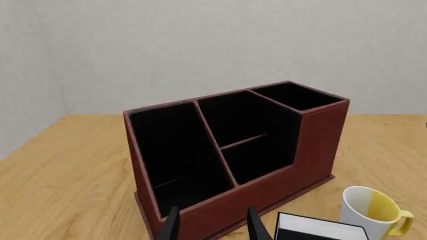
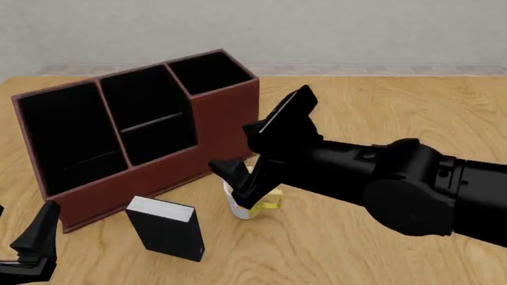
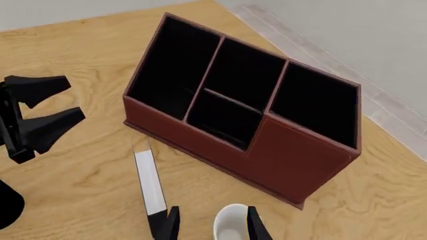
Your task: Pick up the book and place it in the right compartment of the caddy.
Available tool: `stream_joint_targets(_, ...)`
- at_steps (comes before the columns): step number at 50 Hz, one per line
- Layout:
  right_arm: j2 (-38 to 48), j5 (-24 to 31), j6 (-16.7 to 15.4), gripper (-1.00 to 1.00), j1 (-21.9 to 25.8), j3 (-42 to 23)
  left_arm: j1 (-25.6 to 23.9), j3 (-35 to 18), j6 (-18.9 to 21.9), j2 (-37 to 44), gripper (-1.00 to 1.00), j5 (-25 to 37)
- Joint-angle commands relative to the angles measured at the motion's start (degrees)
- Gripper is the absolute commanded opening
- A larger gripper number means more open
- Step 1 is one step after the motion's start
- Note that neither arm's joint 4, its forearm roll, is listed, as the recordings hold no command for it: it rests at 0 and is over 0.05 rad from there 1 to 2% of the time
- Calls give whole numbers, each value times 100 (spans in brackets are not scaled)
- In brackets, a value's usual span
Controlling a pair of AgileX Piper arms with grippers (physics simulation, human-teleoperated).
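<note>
Pale wall and wood-grain bench (image 2: pixel 380 107) frame the scene. In the front view the book (image 2: pixel 165 228) stands upright at lower centre-left of the frame, white page edge up, just in front of the caddy (image 2: pixel 225 119), which fills the upper left. Its right compartment (image 2: pixel 208 71), the narrow end section, sits at the top of that box and looks vacant (black lining only). A white and yellow mug (image 2: pixel 253 205) stands just right of the book, partly hidden by the right arm.

The right end effector (image 2: pixel 241 181) hangs over the mug and close to the book, fingers spread with nothing between them; in its own wrist view the fingers straddle the mug rim and the book lies beside them. The left end effector (image 2: pixel 35 240) sits at the lower left corner, also spread and holding nothing.

By my reading, the approach step is in hand: no grasp yet. The next move calls for shifting the right end effector off the mug and over the book, lining the fingers across its covers, descending and closing without knocking the mug.
</note>
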Motion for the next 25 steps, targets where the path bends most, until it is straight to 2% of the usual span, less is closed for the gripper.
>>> stream_joint_targets(1,637,75,109,100,427,-425,0,0,-1,0,100,0)
stream_joint_targets(14,1200,60,203,100,591,-638,1,0,1,0,100,0)
stream_joint_targets(22,1635,8,47,100,586,-799,2,0,-2,0,100,0)
stream_joint_targets(25,1676,2,113,100,639,-828,0,0,0,0,100,0)
